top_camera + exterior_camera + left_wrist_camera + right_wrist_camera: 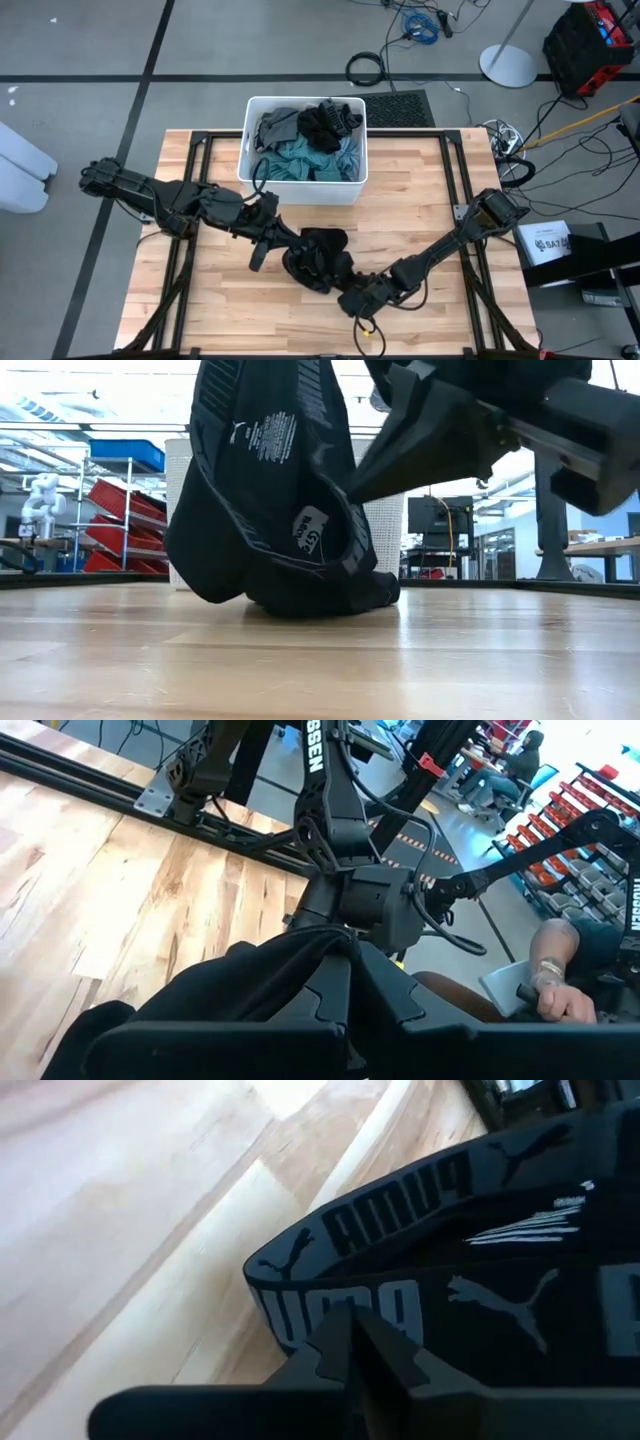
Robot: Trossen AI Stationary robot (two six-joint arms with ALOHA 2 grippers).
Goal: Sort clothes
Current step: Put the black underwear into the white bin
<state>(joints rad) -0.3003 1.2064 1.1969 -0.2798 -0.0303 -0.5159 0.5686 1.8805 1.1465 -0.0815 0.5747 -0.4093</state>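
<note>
I see both pincers at the black Puma underwear at mid-surface. My left pincer is closed on one edge of the fabric; my right pincer is shut just in front of the lettered waistband. The garment hangs bunched, its bottom touching the wood. The remaining clothes fill the white bin at the far edge.

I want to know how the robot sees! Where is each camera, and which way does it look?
High view: above, looking down at the table, bin, both arms.
Low view: table height, looking across at the hanging black garment.
Left wrist view: past the left hand, shut on the garment, toward the right arm.
Right wrist view: past the right hand, shut in front of the waistband.
All four share the garment.
</note>
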